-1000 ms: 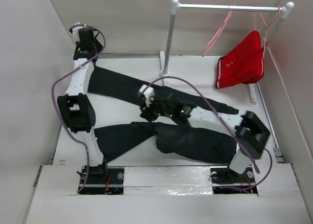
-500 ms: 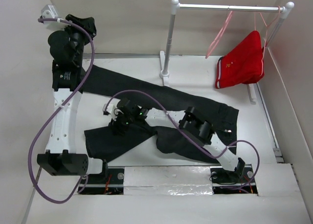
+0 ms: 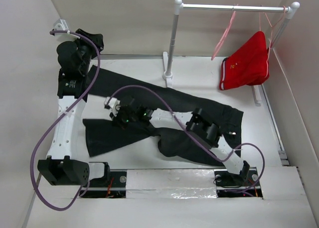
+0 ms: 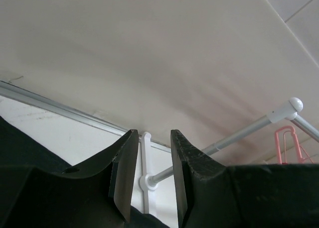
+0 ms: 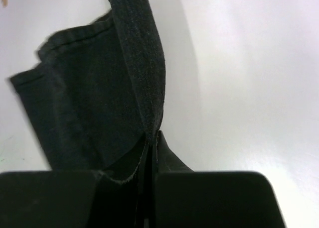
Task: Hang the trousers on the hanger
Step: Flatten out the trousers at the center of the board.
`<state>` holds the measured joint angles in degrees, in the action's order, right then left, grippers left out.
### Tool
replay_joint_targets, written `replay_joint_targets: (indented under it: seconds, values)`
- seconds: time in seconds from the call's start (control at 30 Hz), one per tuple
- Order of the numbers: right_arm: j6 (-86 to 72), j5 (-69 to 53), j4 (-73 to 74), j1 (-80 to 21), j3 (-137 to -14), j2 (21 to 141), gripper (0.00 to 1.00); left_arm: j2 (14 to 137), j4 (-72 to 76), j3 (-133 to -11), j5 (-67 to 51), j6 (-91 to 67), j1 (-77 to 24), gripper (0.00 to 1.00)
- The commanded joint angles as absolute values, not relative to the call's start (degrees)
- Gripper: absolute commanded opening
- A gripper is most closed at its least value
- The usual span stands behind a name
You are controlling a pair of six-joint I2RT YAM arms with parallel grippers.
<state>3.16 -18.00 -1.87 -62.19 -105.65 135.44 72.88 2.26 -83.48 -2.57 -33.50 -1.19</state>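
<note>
The black trousers (image 3: 124,86) lie spread over the white table (image 3: 199,68), one leg running to the back left and the other along the front. My right gripper (image 3: 117,121) reaches left across the near leg. In the right wrist view the right gripper (image 5: 152,136) is shut on a raised fold of the trousers (image 5: 89,88). My left gripper (image 3: 89,43) is lifted at the back left corner. It stands open, and the left wrist view shows nothing between the left gripper's (image 4: 152,133) fingers. The thin pale-pink hanger (image 3: 223,34) hangs empty on the rail.
A white rack stands at the back, with its post (image 3: 172,39) near the middle and its rail (image 3: 229,7) running right. Red shorts (image 3: 246,63) hang at the rail's right end. Walls close in on the left, back and right.
The right arm stretched left over the near trouser leg and its jaws closed on a fold. The left arm swung up to the back left corner. The near leg now lies flatter, drawn leftward.
</note>
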Motion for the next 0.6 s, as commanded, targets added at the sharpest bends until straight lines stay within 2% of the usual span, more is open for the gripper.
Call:
replay_joint_targets:
  seconds: [0.0,0.17,0.33,0.4,0.5,0.53,0.57]
  values:
    - [3.42,-10.38,-10.11,-57.05,-104.95,122.8,0.0,70.66,4.39,-84.37,-2.64,-33.05,-1.41,0.29]
    - [5.62,-3.25,-9.5,-55.02,-101.43,113.47,0.0,71.02,2.47,-86.74,-0.53,-32.26,-1.41,0.3]
    - [5.02,-3.52,-7.73,-60.53,-102.92,120.57,0.0,69.17,3.17,-85.08,8.95,-31.21,-1.41,0.3]
    - [3.61,-4.56,-7.12,-62.83,-103.88,126.26,0.08,69.08,1.5,-84.99,12.89,-30.33,-1.41,0.3]
    - [3.17,-8.08,-7.47,-66.44,-104.42,129.28,0.46,68.64,2.2,-82.54,13.36,-30.24,0.87,0.31]
    - [3.34,-8.96,-6.69,-66.45,-104.07,129.11,0.73,68.9,1.15,-82.27,14.23,-30.15,0.88,0.31]
    - [3.51,-9.23,-6.51,-66.45,-103.28,128.5,0.81,69.25,0.88,-82.0,15.28,-29.8,0.88,0.32]
